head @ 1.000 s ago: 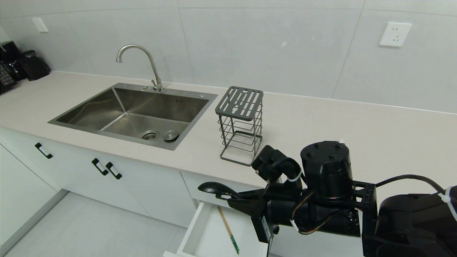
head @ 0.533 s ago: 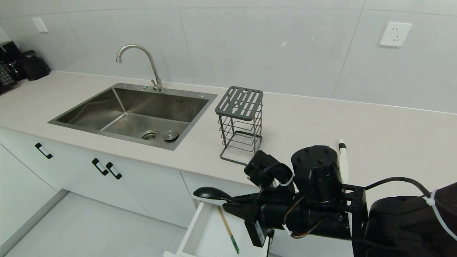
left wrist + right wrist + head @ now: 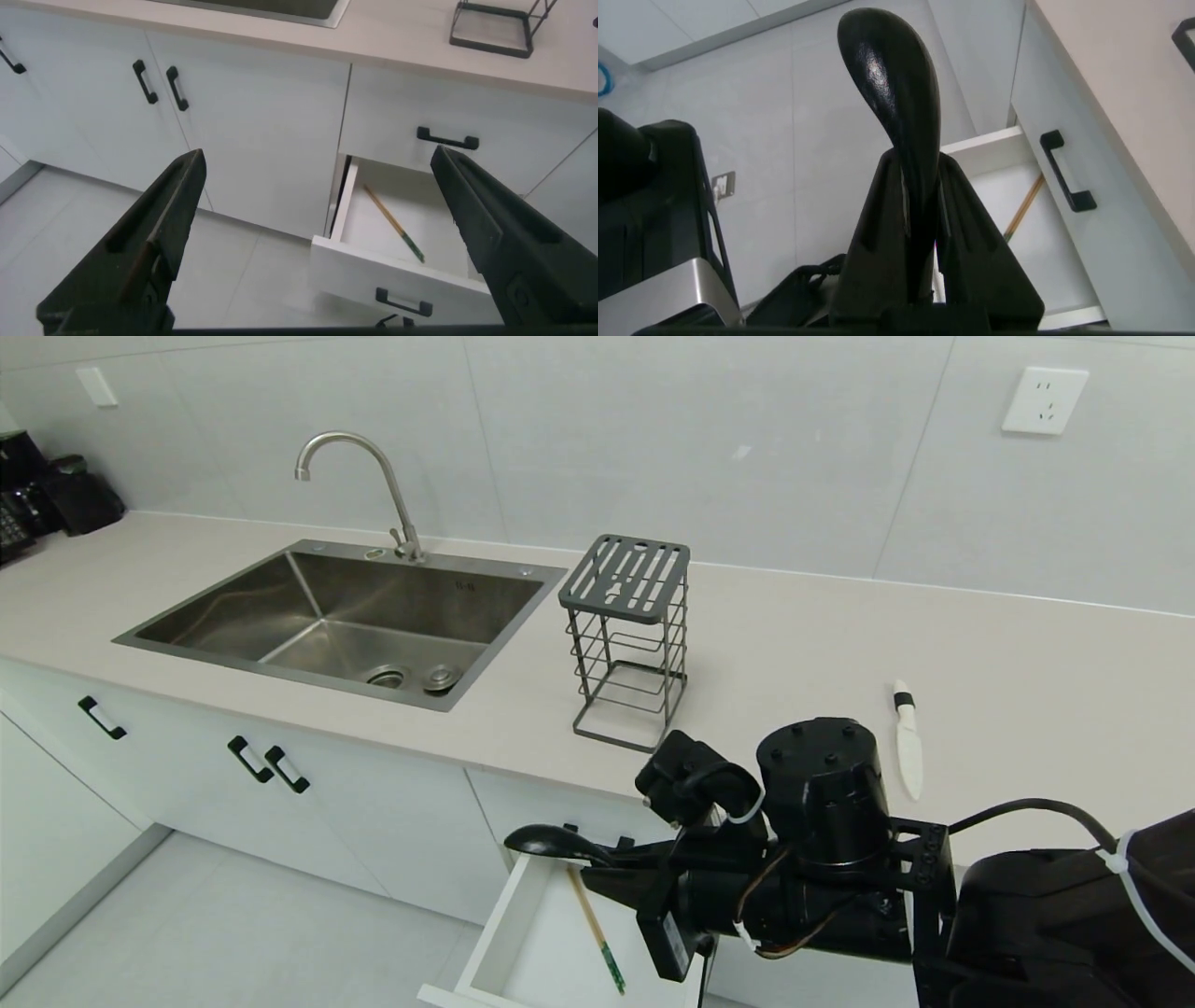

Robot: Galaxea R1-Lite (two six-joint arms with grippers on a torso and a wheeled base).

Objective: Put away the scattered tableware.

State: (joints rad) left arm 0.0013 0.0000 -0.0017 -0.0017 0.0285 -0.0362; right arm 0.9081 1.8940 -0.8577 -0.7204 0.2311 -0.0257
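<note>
**A:** Where was the glossy black spoon (image 3: 551,842) (image 3: 892,103)?

**B:** In the right gripper (image 3: 607,863) (image 3: 915,177), whose fingers were clenched on its handle. The rounded bowl stuck out past the fingertips. In the head view the bowl hung above the open white drawer (image 3: 509,933) (image 3: 341,210) (image 3: 990,145), over the drawer's left wall at the cabinet end.

**A:** Was it touching the drawer?

**B:** I could not tell how far above it the spoon was held.

**A:** Anything inside the drawer?

**B:** Two thin wooden chopsticks with green tips (image 3: 595,933) (image 3: 392,222) (image 3: 1025,205) lay slantwise on the drawer's floor.

**A:** And the left gripper (image 3: 316,161)?

**B:** Its fingers were released and spread wide with nothing between them. It was held out in front of the cabinets to the left of the drawer.

**A:** What lay on the pale countertop (image 3: 794,644)?

**B:** A slim white knife with a black band (image 3: 906,737) lay flat there, above the drawer and well to its right. A dark grey wire rack with a slotted top (image 3: 627,639) stood upright on the counter just behind the drawer. The stainless steel sink (image 3: 345,616) was set in farther left of it.
</note>
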